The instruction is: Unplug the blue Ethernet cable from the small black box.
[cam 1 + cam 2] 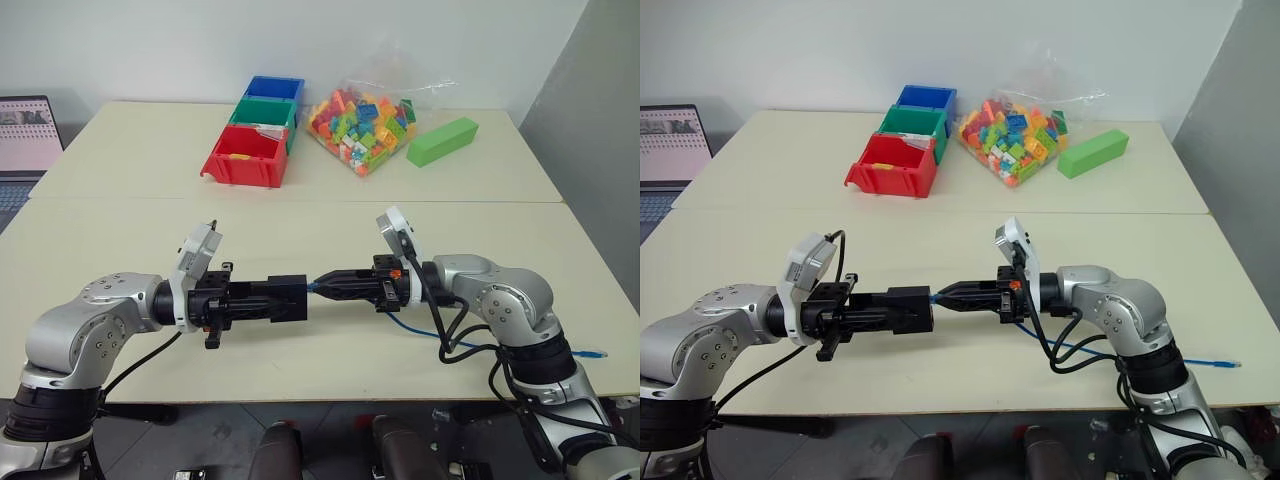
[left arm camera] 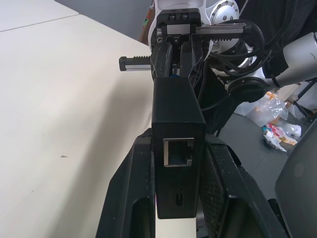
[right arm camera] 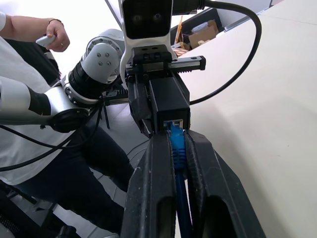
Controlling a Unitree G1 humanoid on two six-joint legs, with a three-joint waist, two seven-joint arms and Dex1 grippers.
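Cream surface (image 1: 120, 150), two slabs with a seam running across between them. At its far side, three bins in a row: red bin (image 1: 245, 158) nearest, with a small yellow piece inside; green bin (image 1: 265, 115) behind it, contents not clear to me; blue bin (image 1: 275, 88) farthest, inside hidden. Just beside them, a clear bag of colored bricks (image 1: 362, 125), packed full, and a loose green block (image 1: 442, 141) lying to its right. A laptop (image 1: 27, 135) sits at the far left edge. A person stands beyond the surface edge, one hand (image 3: 55, 35) raised, seen from my right wrist. Nothing stands between my arms and the bins; all of that clutter is well apart from the work. Above the near slab, my left tool (image 1: 262, 299) is clamped on the small black box (image 1: 286, 297), held level, a free port showing on its near face in the left wrist view. My right tool (image 1: 335, 287) faces it, closed tight around the blue Ethernet cable (image 3: 177, 148) right at the plug, which is seated in the box. The rest of the cable trails under my right arm across the surface to its free end near the right edge.
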